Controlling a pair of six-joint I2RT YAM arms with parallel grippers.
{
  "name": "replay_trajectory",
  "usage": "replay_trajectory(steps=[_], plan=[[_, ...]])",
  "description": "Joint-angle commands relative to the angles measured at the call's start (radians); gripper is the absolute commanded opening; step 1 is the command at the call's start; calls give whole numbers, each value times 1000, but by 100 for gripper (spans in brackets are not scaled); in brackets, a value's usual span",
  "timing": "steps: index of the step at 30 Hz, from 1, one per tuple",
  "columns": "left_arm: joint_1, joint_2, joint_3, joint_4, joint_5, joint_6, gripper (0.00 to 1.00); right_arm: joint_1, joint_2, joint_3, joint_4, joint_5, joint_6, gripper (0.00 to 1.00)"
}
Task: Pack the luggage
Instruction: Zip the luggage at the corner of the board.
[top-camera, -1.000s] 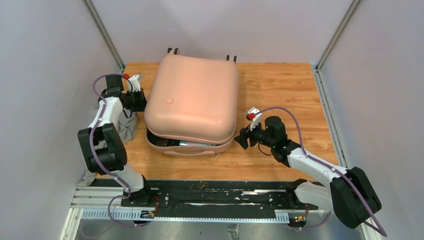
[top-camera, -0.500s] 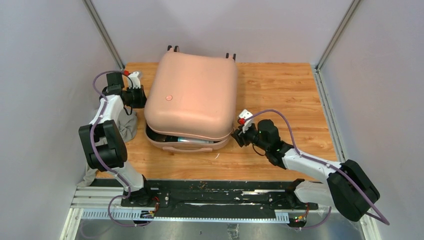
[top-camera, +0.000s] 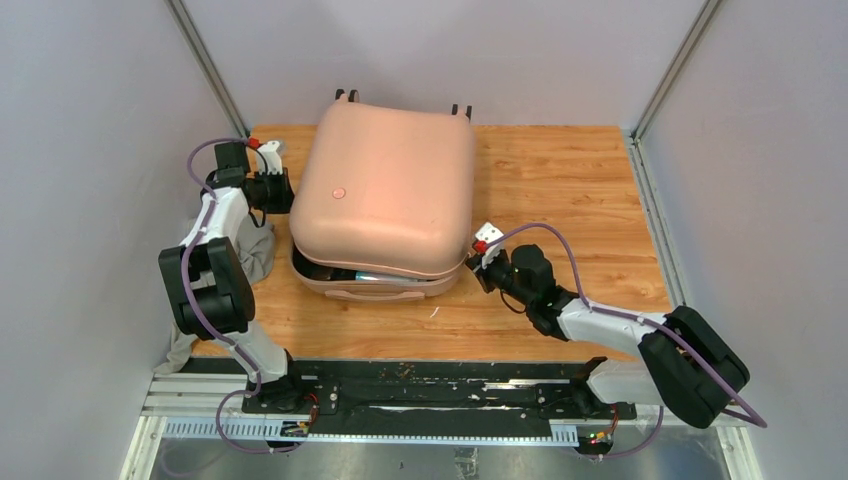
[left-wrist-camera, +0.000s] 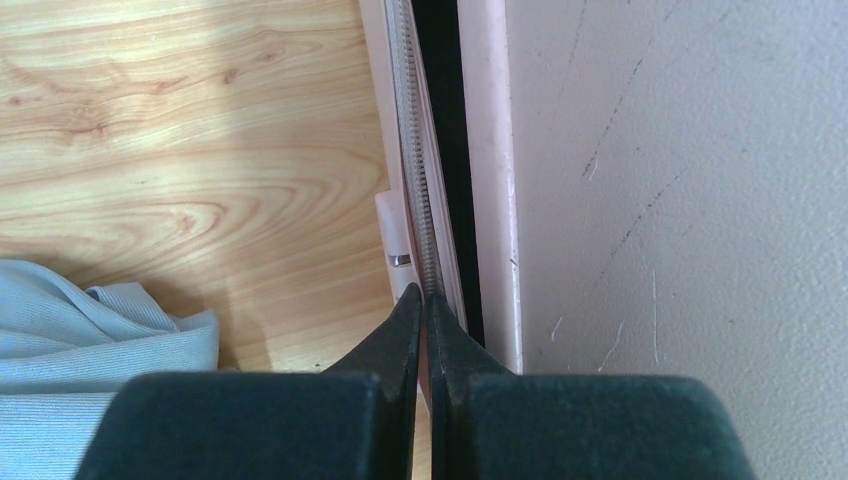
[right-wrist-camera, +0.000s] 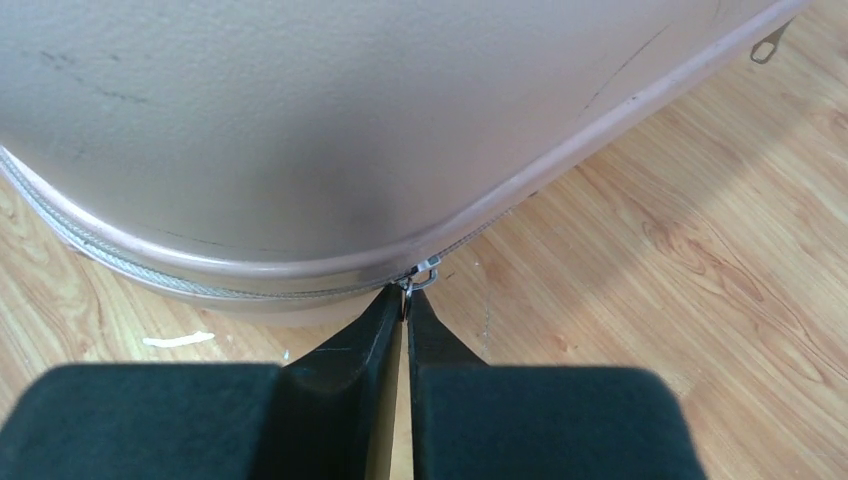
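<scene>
Okay, so the right gripper (right-wrist-camera: 404, 300) has its fingers pinched shut on the little metal zipper pull (right-wrist-camera: 420, 275), right at the near right corner of the luggage (top-camera: 385, 190). From there the zipper track (right-wrist-camera: 120, 262) curves off round that corner and runs along the near side of the luggage, heading toward its left side. That's the line I'd guess the pull has to follow, and the right arm is clearly the one placed for it.

The left gripper (left-wrist-camera: 424, 300) is on the luggage's left side. Its fingers are squeezed together with the tips against the zipper teeth, but I can't tell if anything is actually caught between them.

The luggage itself lies flat in the middle of the wooden table (top-camera: 560, 180), and its lid (top-camera: 400, 150) gapes a bit along the near side. A grey cloth (top-camera: 255, 255) sits just left of the luggage.
</scene>
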Motion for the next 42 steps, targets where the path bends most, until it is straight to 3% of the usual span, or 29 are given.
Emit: replay_trajectory(steps=[1,6,18,22,32,42], plan=[[-38,90,-43,-172,53,-20,0,17,-17,-20,97,45,-4,6],[-24,102,-34,-186,102,-31,0,17,-24,-33,114,51,-6,0],[-23,112,-45,-188,123,-30,0,18,-55,-50,87,-31,0,0],[-24,111,-56,-187,131,-36,0,25,-112,-72,43,-124,73,0],[-23,116,-61,-184,133,-51,0,138,-280,-156,-74,-159,197,0],[-24,78,-90,-184,168,-61,0,185,-171,-97,0,-192,248,0]])
